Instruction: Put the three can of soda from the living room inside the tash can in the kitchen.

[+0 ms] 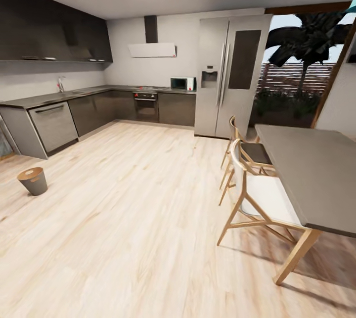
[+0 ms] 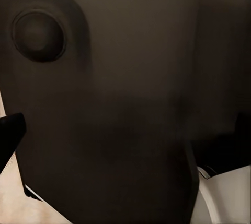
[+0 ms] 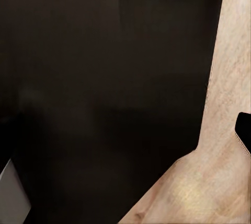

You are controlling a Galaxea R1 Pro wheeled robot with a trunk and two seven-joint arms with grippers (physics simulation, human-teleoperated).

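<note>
— Where is the bin (image 1: pixel 33 180) now?

— It stands upright on the wood floor (image 1: pixel 138 209), near the end of the grey cabinets (image 1: pixel 52 125) with the dishwasher front, well apart from the dark table (image 1: pixel 316 174). Its rim is tan and its outside looks grey here.

— And what else is in the kitchen?

— A big steel fridge (image 1: pixel 230 75) stands against the back wall, beside the glass door to the garden. A small microwave (image 1: pixel 182 83) sits on the counter, close to the fridge. Two wooden chairs (image 1: pixel 257 194) stand at the left edge of the table, pushed close to it.

— Are the fingers wide or narrow?

— I cannot tell for either arm. Each wrist camera looks at a dark body panel (image 2: pixel 115 104), with only a strip of floor beside it.

— Any cans?

— I cannot see any from here.
</note>
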